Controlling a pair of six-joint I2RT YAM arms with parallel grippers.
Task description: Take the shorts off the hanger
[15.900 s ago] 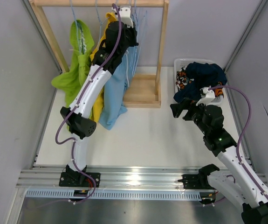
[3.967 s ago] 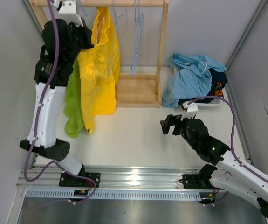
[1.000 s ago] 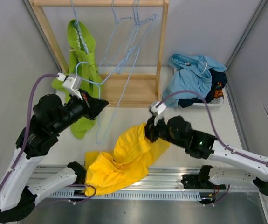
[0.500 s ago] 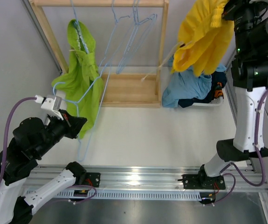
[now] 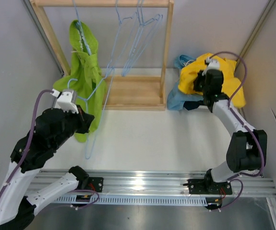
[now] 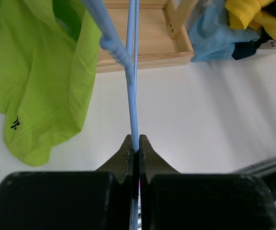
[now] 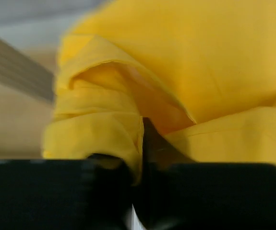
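The yellow shorts [image 5: 224,76] lie on top of the clothes pile at the back right, and my right gripper [image 5: 205,85] is opening to let go of a fold of them [image 7: 104,129]. Light blue shorts [image 5: 177,99] and a navy pair [image 5: 195,103] show beneath. Lime green shorts [image 5: 86,67] still hang on a hanger at the left of the wooden rack [image 5: 104,3]. My left gripper [image 5: 86,125] is shut on the wire of a bare blue hanger [image 6: 134,86], held low beside the green shorts [image 6: 37,86].
Several bare blue hangers [image 5: 130,43] dangle from the rack's bar. The rack's wooden base [image 5: 135,93] sits between the green shorts and the pile. Grey walls close in on both sides, and a metal rail [image 5: 138,184] runs along the near edge.
My right arm has come down from high above and set the yellow shorts on the pile. My left arm has shifted the bare hanger slightly right and farther in.
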